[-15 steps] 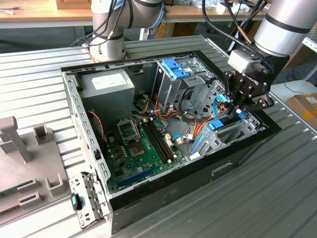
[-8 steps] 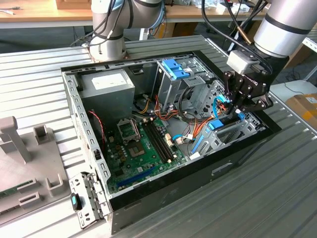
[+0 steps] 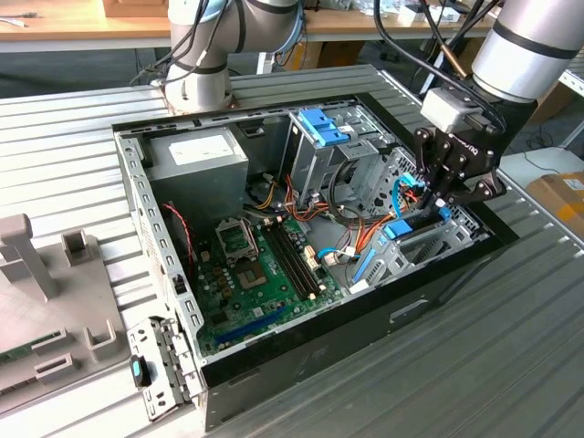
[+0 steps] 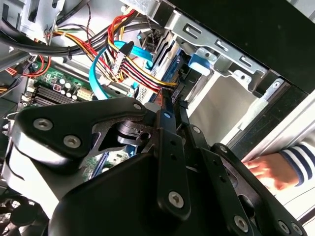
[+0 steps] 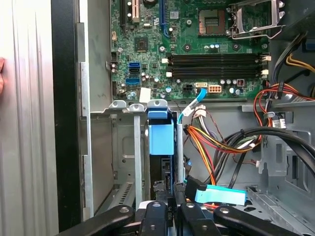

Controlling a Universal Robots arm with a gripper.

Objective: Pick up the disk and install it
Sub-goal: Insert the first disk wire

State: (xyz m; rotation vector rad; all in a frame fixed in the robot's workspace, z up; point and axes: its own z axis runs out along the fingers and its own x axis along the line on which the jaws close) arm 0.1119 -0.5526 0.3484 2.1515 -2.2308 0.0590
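Exterior view: gripper (image 3: 444, 199) sits low over the drive cage (image 3: 429, 239) at the open PC case's (image 3: 301, 360) end on the exterior view's right. Its fingers are drawn close together on the top edge of the disk (image 3: 408, 227), which stands on edge in a cage slot w/ blue rails showing; most of the disk is hidden by cage walls. Motherboard (image 3: 265, 274) lies mid-case, grey PSU (image 3: 196, 157) at the far corner.

Second wrist view: black gripper linkage (image 4: 170, 162) blocks most of the frame; fingertips (image 4: 167, 101) narrow to a point down among the cables (image 4: 128, 64), contact w/ disk hard to make out. A person's hand (image 4: 266, 169) w/ striped sleeve is cut off at the frame edge, outside the case.

First wrist view: disk's blue rail (image 5: 161, 137) sits in the slot, disk body below mostly dark. Finger bases (image 5: 170, 216) cut off by frame edge, tips hidden. Blue SATA connector (image 5: 220, 195) lies just beside.
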